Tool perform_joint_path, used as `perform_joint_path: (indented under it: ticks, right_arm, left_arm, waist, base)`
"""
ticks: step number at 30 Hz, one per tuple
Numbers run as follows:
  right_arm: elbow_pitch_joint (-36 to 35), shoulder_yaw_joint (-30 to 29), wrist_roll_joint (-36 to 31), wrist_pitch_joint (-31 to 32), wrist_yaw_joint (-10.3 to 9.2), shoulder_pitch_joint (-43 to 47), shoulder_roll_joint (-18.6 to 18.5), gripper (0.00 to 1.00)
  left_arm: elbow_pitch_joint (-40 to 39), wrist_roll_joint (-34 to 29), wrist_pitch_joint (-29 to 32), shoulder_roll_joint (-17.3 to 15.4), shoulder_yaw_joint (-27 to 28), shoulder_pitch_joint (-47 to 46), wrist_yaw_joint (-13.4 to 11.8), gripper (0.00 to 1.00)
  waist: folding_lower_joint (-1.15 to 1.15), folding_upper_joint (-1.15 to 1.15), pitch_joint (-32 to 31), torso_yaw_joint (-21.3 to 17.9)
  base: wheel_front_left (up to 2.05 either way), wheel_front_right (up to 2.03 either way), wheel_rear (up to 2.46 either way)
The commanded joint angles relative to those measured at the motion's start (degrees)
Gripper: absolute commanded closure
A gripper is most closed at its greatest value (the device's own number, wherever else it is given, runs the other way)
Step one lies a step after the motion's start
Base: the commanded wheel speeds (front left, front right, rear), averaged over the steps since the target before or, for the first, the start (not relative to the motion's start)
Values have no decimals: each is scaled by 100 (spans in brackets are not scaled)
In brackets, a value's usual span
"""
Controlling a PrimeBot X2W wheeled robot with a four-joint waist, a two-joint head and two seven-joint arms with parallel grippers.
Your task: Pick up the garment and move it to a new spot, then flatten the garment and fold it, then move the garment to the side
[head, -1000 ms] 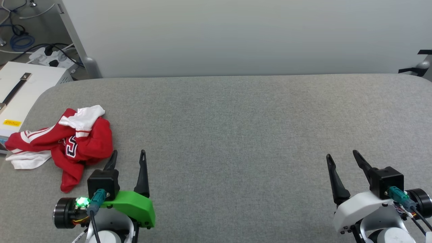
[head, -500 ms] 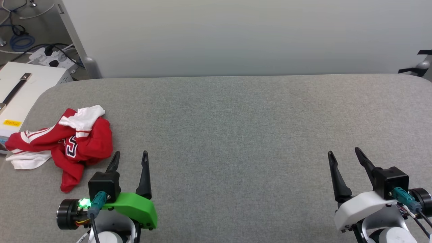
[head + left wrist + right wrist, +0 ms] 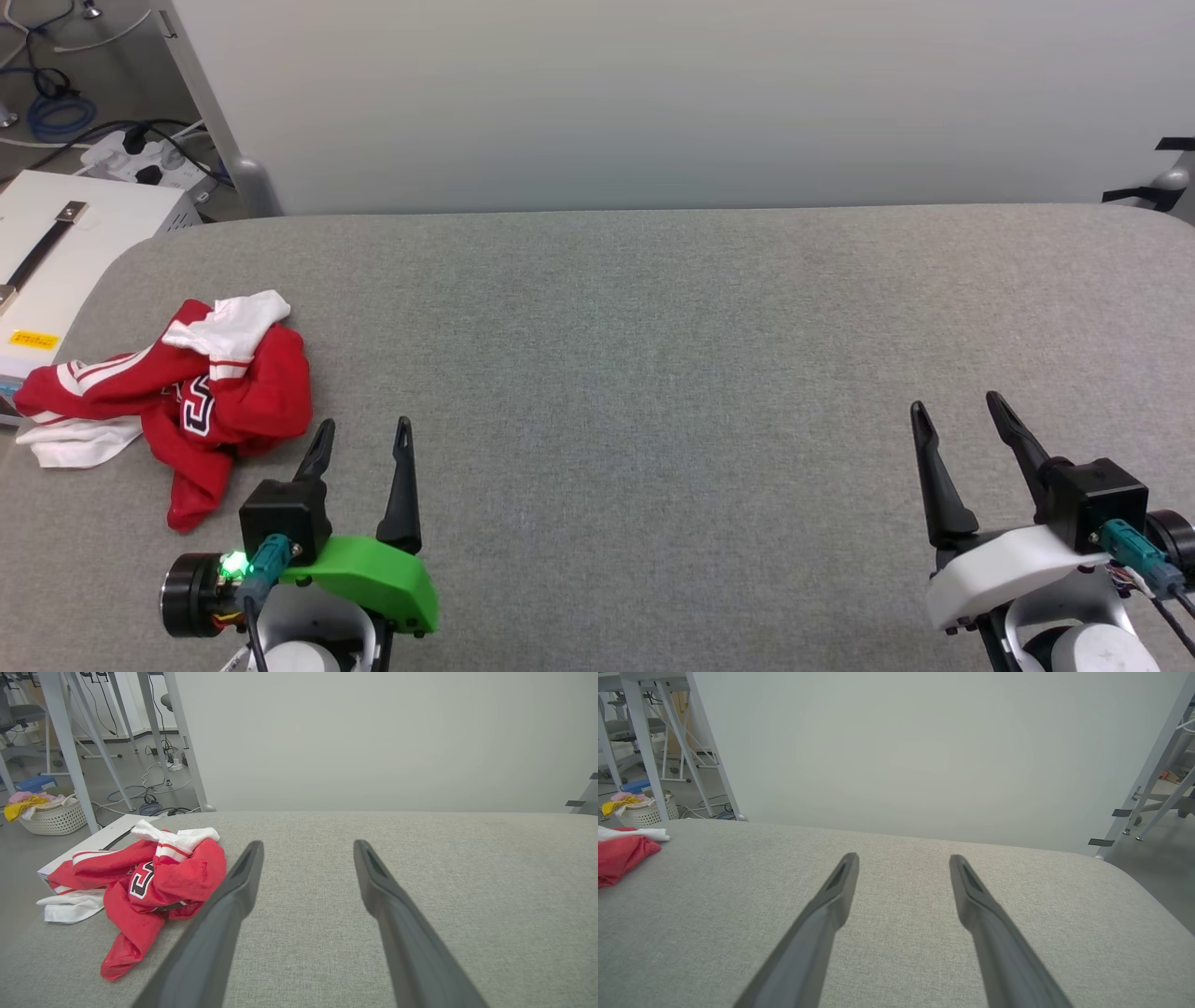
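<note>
Currently the garment (image 3: 201, 392) lies crumpled near the left edge of the grey fabric surface (image 3: 653, 373), just beside the left gripper (image 3: 363, 424). That gripper and the right gripper (image 3: 955, 401) both stand spread wide, grasping nothing.

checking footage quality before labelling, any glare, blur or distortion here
Head view: soft even light, crumpled red-and-white jersey crisp on the grey fabric table. Left wrist view: wide-angle stretch, the left tool looms large. Right wrist view: same stretch on the right tool, no glare.
</note>
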State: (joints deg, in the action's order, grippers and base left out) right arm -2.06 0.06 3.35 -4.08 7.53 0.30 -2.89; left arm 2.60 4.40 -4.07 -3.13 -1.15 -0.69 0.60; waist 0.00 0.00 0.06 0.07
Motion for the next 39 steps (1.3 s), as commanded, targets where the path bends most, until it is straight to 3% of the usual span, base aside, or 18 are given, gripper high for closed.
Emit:
perform_joint_path:
  ticks: [1,39]
  right_arm:
    - [-61,9,67,-69,-1,72,0,0]
    - [478,20,343,-514,-3,142,1,0]
  left_arm:
    - [-9,52,-55,8,1,40,22,0]
    - [404,404,-507,15,-205,102,153,0]
  waist:
    - [0,0,-1,0]
    - [0,0,-4,28]
  base:
    - [0,0,0]
    - [0,0,0]
